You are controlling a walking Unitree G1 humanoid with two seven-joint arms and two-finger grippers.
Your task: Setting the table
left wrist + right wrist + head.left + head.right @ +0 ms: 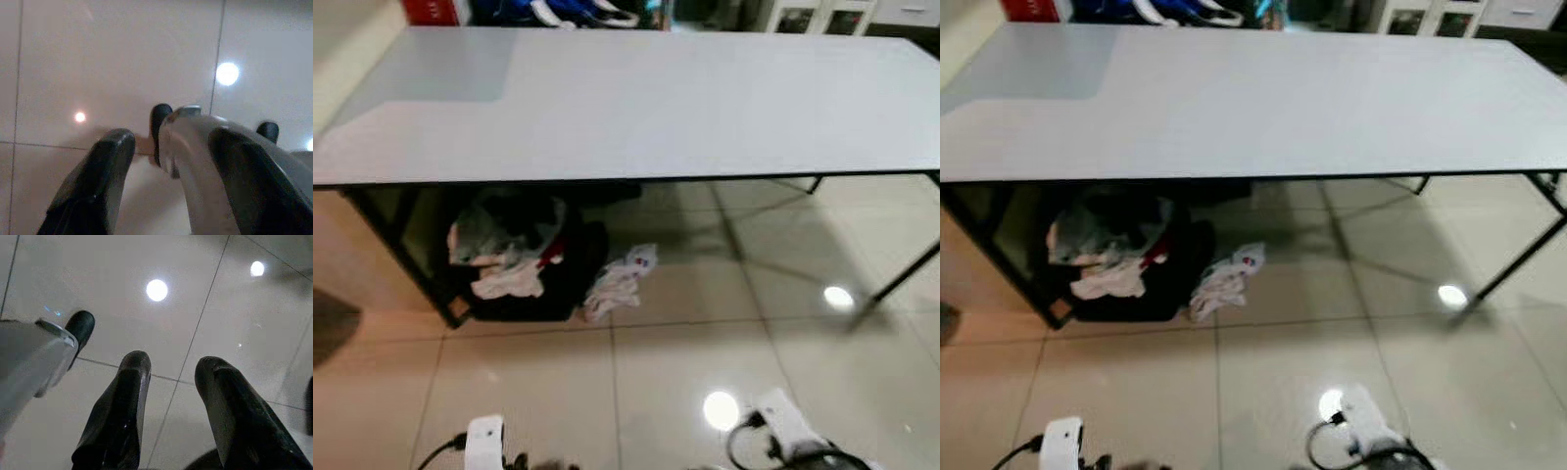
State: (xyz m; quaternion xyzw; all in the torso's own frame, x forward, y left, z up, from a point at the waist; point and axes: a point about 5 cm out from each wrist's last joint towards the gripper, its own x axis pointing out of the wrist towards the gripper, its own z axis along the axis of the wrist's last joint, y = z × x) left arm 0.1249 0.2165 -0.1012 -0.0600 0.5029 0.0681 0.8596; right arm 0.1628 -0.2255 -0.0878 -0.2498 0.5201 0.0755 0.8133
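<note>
A black bag (543,284) stuffed with crumpled clothes (504,279) sits on the glossy tiled floor (685,362), beside a white plastic bag (622,279).

Soft blur; lamp glare on floor (685,392)

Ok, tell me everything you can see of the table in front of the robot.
The table is long and rectangular, with a smooth, pale grey top that looks like laminate and a thin dark edge. It stands level on slim black legs on the glossy tiled floor. Nothing rests on the top as far as it shows; a darker patch marks its far left corner. Beneath its left end sits a dark bin stuffed with crumpled waste, and a white bag lies on the floor beside the bin.
</note>
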